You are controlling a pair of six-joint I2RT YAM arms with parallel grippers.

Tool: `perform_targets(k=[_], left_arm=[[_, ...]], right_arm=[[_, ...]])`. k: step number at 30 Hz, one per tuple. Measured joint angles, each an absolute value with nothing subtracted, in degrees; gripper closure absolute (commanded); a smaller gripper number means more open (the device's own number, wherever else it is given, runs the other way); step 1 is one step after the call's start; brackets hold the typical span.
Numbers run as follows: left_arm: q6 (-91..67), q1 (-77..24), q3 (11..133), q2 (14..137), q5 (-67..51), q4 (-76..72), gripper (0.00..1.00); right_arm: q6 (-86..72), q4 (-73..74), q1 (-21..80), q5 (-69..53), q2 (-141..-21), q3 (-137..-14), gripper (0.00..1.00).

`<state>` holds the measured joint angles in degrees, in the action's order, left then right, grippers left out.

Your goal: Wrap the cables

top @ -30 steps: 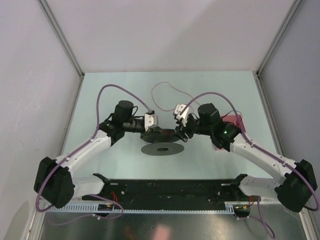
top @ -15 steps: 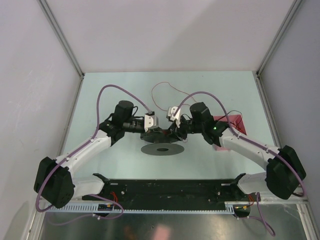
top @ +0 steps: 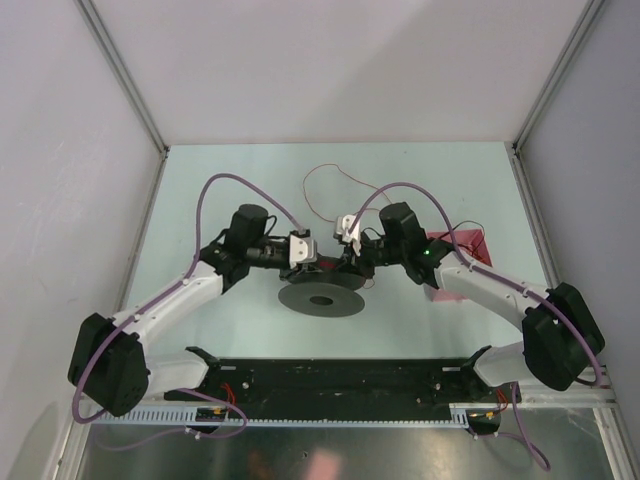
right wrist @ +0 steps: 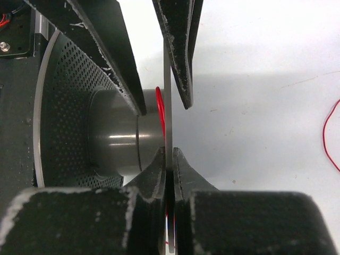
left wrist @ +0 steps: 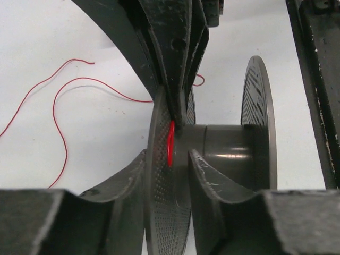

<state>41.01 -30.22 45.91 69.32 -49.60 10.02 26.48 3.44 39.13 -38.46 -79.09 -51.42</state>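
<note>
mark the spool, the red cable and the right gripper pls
spool (left wrist: 226,149), left wrist view, on the core.
red cable (left wrist: 57,125), left wrist view, on the loose strand on the table.
right gripper (right wrist: 169,127), right wrist view, midway between fingertips, at the flange.

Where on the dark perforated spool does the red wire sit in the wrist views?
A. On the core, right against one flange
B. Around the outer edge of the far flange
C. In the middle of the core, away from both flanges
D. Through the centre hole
A. In the left wrist view the thin red wire lies on the grey core of the dark perforated spool, pressed against the flange that the right claw pinches.
</note>
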Motion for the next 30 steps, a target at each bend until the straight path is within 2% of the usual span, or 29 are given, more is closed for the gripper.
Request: perform_targets(k=[9,15,24,27,30], left_arm=[[43.11,-31.73,45.74,71.07,-47.18,10.70,0.53],[42.94,-32.51,47.18,73.10,-47.07,10.41,0.55],[40.91,-32.95,49.32,74.72,-46.65,10.96,0.82],[39.90,-32.97,49.58,74.78,-46.68,11.27,0.97],[37.78,-32.93,50.11,74.83,-46.96,12.25,1.00]], right_arm=[[26.81,3.09,38.94,-38.46,-79.09,-51.42,1.00],[27.07,2.85,39.18,-38.44,-79.15,-51.40,1.00],[27.18,2.55,39.59,-38.04,-79.18,-51.42,1.00],[27.57,2.46,39.64,-38.04,-79.18,-51.40,1.00],[28.93,2.33,39.64,-38.37,-79.18,-51.40,1.00]])
